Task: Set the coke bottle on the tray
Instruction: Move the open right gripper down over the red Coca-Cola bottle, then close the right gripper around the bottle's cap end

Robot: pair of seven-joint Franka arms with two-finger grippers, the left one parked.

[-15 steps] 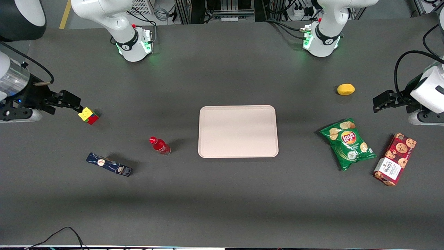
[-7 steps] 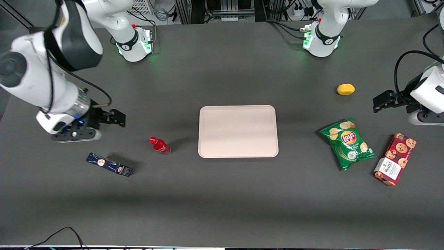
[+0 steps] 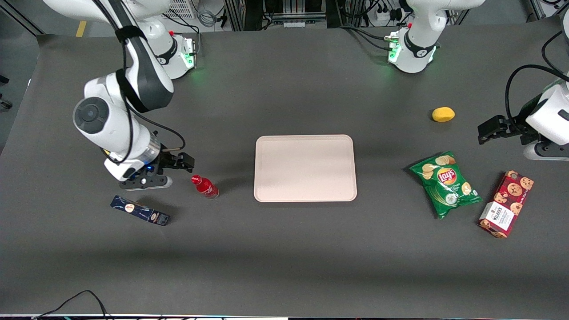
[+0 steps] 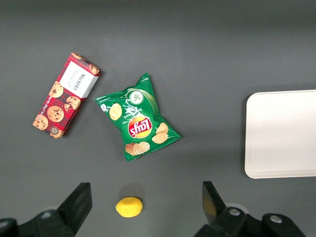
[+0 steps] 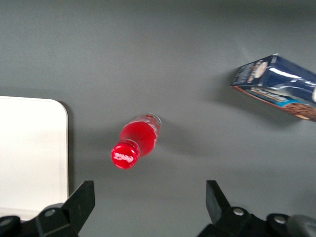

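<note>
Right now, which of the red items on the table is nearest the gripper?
The coke bottle, standing upright beside the tray; the open gripper hovers right by its cap. The red cookie box lies toward the parked arm's end.

One coke bottle (image 3: pixel 205 186) stands on the table, just beside the gripper (image 3: pixel 186 161), whose two fingers are spread apart above it in the wrist view. One tray (image 3: pixel 305 168) lies past the bottle from the fingers. One dark blue box (image 3: pixel 139 210) lies near the fingers, nearer the front camera. Toward the parked arm's end, well apart from the fingers, there are one green chip bag (image 3: pixel 446 183), one red cookie box (image 3: pixel 506 204) and one yellow lemon-like thing (image 3: pixel 443 114).
</note>
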